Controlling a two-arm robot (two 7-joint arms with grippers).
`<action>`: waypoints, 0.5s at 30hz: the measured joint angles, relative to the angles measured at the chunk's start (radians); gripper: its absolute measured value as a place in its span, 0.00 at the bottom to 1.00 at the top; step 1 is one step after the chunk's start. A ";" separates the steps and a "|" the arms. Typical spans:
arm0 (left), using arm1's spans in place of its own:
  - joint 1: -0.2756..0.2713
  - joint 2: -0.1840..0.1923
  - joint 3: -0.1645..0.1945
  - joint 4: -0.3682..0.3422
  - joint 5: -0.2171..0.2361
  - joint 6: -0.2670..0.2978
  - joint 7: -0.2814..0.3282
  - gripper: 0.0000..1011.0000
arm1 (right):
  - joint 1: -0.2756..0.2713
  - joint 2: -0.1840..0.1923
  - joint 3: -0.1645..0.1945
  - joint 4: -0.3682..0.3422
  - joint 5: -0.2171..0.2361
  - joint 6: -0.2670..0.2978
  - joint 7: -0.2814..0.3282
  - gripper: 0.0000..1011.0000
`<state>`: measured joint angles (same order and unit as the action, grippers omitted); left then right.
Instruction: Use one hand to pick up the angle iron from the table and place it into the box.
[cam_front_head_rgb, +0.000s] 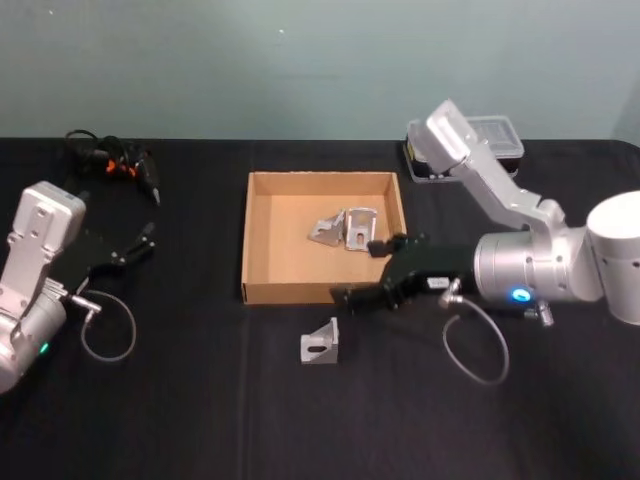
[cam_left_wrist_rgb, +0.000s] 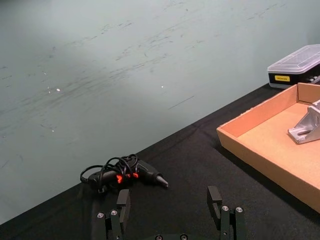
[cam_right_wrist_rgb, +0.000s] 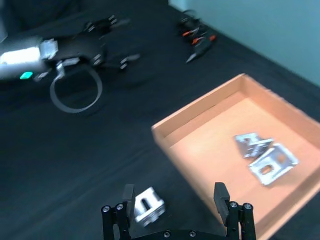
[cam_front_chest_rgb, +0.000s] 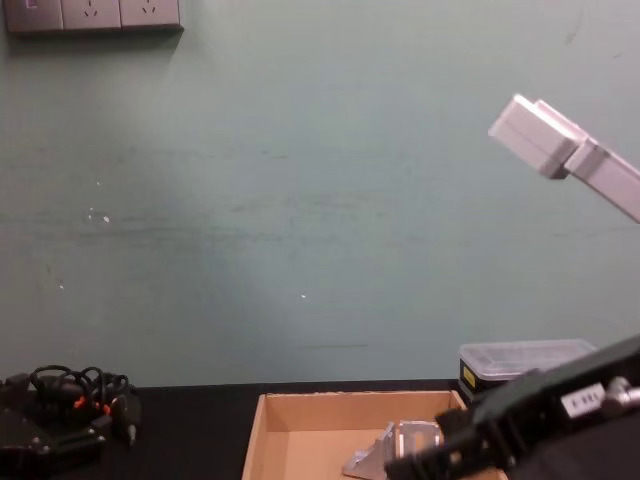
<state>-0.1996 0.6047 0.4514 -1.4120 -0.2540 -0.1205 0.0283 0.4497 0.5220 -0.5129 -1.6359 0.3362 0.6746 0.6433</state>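
Observation:
One silver angle iron (cam_front_head_rgb: 320, 343) lies on the black table (cam_front_head_rgb: 200, 420), just in front of the box (cam_front_head_rgb: 246, 240). The tan box holds two more angle irons (cam_front_head_rgb: 327, 230) (cam_front_head_rgb: 360, 228). My right gripper (cam_front_head_rgb: 356, 271) is open and hovers over the box's front right corner, behind and to the right of the loose angle iron. In the right wrist view that angle iron (cam_right_wrist_rgb: 146, 206) sits near one finger (cam_right_wrist_rgb: 128, 197) of the open right gripper (cam_right_wrist_rgb: 174, 200), nothing held. My left gripper (cam_front_head_rgb: 146, 241) is parked open at the far left.
A black case with a clear lid (cam_front_head_rgb: 490, 140) stands behind the box at the right. A black tool with orange parts and a coiled cord (cam_front_head_rgb: 115, 165) lies at the back left. Cable loops (cam_front_head_rgb: 475, 345) (cam_front_head_rgb: 108, 325) hang from both arms.

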 joint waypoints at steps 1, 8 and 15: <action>0.000 0.000 0.000 0.000 0.000 0.000 0.000 1.00 | 0.000 0.007 -0.009 -0.003 -0.001 -0.005 0.009 0.99; 0.000 0.000 0.000 0.000 0.000 0.000 0.000 1.00 | 0.019 0.052 -0.091 -0.020 -0.030 -0.042 0.060 0.99; 0.000 0.000 0.000 0.000 0.000 0.000 0.000 1.00 | 0.052 0.067 -0.164 -0.007 -0.068 -0.074 0.081 0.99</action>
<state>-0.1996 0.6046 0.4514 -1.4120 -0.2539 -0.1205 0.0283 0.5017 0.5887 -0.6771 -1.6431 0.2683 0.6005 0.7243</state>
